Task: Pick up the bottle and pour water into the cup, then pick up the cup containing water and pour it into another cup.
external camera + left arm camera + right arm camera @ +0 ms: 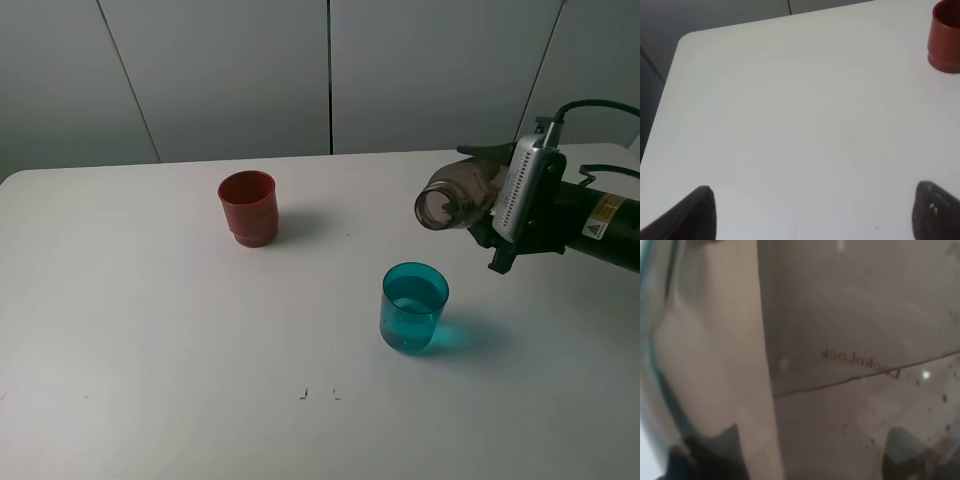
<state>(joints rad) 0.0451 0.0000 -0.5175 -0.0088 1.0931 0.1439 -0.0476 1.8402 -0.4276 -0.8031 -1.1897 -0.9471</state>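
The bottle (455, 200) is held clamped in the right gripper (497, 212) above the right part of the white table (150, 330), tipped close to level, with its open, uncapped mouth turned towards the middle of the table and slightly downward. It is carried clear of the surface, and its mouth is found up and to the right of the teal cup (413, 307) in the high view, not over that cup's rim. In the right wrist view the frame is filled by the smoky brown wall of the bottle (850, 340), on which faint lettering, a thin line and a few small droplets can be made out; how much liquid is left inside cannot be told. The teal cup is seen standing upright on the table near its middle right, but whether there is water inside it cannot be told. The red cup (248, 208) is seen upright further back and to the left, well apart from the teal cup, and nothing can be made out inside it. The left gripper (815, 215) is shown spread wide and holding nothing, its two dark fingertips (697, 212) lying at opposite sides of its wrist view above bare table, with the red cup (945, 37) caught at the far corner of that view
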